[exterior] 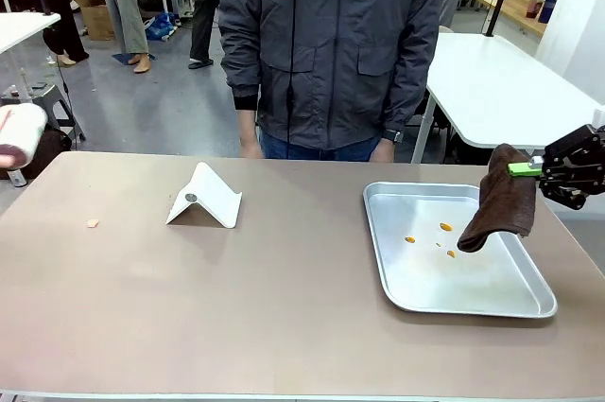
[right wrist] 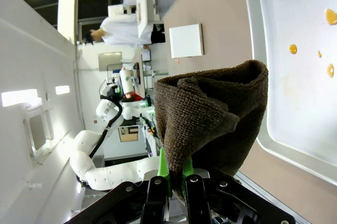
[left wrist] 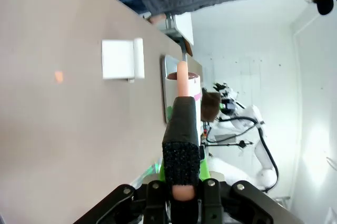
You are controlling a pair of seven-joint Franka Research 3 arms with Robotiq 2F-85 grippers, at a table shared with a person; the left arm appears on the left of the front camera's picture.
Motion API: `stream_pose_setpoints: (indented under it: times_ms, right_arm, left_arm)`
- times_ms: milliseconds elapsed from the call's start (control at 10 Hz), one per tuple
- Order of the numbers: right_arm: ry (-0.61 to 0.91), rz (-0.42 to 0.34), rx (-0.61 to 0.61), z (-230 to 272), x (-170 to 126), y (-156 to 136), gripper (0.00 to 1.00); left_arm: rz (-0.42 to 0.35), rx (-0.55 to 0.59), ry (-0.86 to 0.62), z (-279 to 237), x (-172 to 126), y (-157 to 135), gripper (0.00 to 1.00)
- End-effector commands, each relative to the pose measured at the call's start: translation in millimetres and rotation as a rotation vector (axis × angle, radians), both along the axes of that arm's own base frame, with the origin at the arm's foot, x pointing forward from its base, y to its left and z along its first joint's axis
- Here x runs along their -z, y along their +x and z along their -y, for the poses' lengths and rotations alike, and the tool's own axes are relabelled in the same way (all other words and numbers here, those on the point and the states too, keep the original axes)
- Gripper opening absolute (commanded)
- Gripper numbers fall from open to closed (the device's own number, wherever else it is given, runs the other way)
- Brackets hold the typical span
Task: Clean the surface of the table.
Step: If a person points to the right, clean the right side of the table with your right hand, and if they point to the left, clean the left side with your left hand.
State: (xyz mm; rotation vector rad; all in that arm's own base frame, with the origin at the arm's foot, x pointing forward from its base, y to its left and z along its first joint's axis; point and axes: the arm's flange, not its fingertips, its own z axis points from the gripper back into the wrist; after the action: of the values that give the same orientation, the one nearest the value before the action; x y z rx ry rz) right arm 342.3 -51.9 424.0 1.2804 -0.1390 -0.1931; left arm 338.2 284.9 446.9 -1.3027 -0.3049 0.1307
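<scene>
The right gripper [exterior: 523,168] is pinching a dark brown cloth [exterior: 501,199] between its fingers, dangling it over a metal tray [exterior: 473,309] that is holding orange crumbs [exterior: 445,227]. A white folded stand [exterior: 206,196] and a small crumb [exterior: 92,223] are lying on the surface [exterior: 236,317], with a roller [exterior: 19,133] poking in at the left edge

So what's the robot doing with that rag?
The right gripper holds a brown cloth hanging over the right side of the silver tray, which has orange spots in it. The left gripper holds a roller by its handle at the left end of the table. A small orange crumb and a white folded stand lie on the table. A person stands at the far side.
</scene>
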Motion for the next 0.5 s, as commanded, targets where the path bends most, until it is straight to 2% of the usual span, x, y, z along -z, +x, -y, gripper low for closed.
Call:
stream_pose_setpoints:
  times_ms: [0,200,400]
  right_arm:
    - [0.020,-0.009,0.005,-2,-6,-1,0.00]
    - [0.020,-0.009,0.005,-2,-6,-1,0.00]
    - [0.020,-0.009,0.005,-2,-6,-1,0.00]
  left_arm:
    - [0.019,0.006,0.004,-27,12,-26,0.22]
    - [0.021,0.007,0.007,-39,34,-52,0.22]
    - [0.009,0.007,-0.001,-43,43,-55,0.22]
